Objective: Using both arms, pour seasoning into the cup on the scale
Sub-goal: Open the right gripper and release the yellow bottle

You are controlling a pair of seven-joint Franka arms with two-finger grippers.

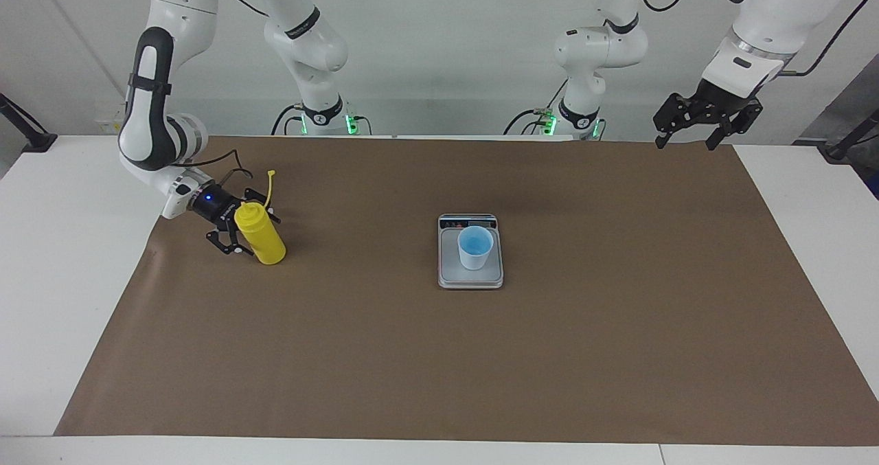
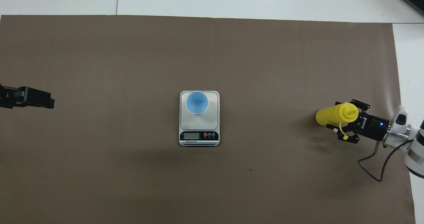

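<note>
Between the right gripper's (image 1: 248, 230) spread fingers stands the bottle (image 1: 261, 234), upright on the brown mat (image 1: 618, 355) at that arm's end of the table; the fingers flank it loosely, with no squeeze on it that I can see. Well apart from that gripper, mid-table with nothing between, sits the scale (image 1: 470, 276), display toward the robots. On its plate stands the cup (image 1: 475, 246); what it holds I can't tell. Over the mat's other end the left gripper (image 1: 689, 134) waits, raised, fingers apart, empty.
</note>
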